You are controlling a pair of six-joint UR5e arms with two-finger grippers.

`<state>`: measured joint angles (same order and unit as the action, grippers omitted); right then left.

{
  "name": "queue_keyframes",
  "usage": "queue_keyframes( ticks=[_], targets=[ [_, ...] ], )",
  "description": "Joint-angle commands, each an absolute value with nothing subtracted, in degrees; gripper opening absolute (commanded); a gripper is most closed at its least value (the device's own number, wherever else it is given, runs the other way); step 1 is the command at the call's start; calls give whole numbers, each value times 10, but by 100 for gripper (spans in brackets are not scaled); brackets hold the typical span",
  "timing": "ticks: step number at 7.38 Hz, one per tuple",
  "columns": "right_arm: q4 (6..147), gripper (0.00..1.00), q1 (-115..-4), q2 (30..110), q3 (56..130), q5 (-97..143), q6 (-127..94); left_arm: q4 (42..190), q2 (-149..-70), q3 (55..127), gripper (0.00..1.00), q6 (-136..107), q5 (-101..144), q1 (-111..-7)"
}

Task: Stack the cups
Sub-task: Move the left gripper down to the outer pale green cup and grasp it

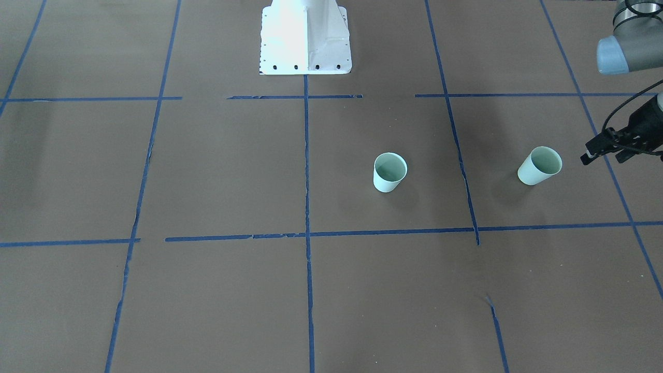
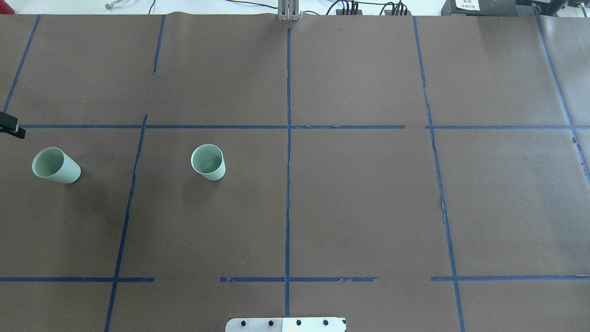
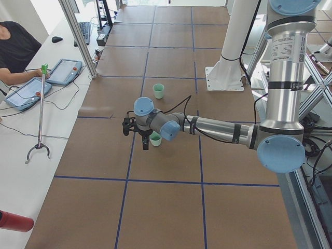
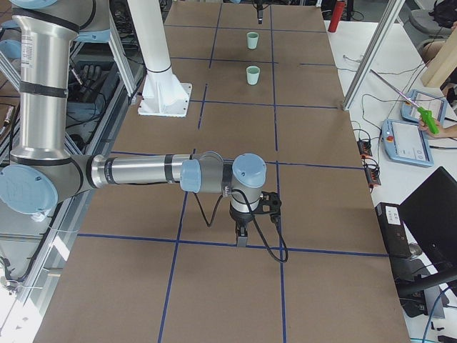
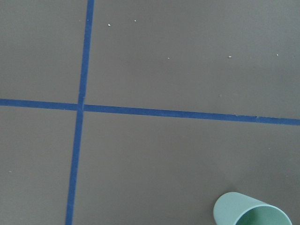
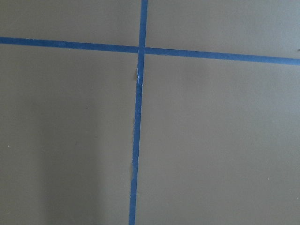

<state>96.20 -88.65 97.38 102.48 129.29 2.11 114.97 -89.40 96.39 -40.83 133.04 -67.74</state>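
Note:
Two pale mint-green cups stand upright and apart on the brown table. One cup (image 1: 390, 172) (image 2: 208, 162) is near the middle. The other cup (image 1: 539, 165) (image 2: 56, 165) is out toward my left side, and its rim shows in the left wrist view (image 5: 251, 212). My left gripper (image 1: 603, 154) hovers just beyond that outer cup with its jaws apart and empty; it also shows in the exterior left view (image 3: 136, 135). My right gripper (image 4: 243, 232) points down far from both cups. It shows only in the exterior right view, and it is open.
A white post stands at the table's near edge. Blue tape lines (image 2: 288, 138) grid the brown surface. An operator with tablets (image 3: 26, 93) and a grabber stick (image 3: 40, 119) is beside the table.

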Motion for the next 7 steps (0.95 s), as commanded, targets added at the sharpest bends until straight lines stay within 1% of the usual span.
queue_keyframes(
  ticks=[1,4,7],
  targets=[
    [962,100,-887,974,1025,1293,21,1170,-894,956,100,-433,1300,-637],
    [962,100,-887,974,1025,1293,21,1218,-894,914,100,-432,1295,-615],
    [962,100,-887,974,1025,1293,21,1219,-894,918,100,-434,1296,-613]
  ],
)
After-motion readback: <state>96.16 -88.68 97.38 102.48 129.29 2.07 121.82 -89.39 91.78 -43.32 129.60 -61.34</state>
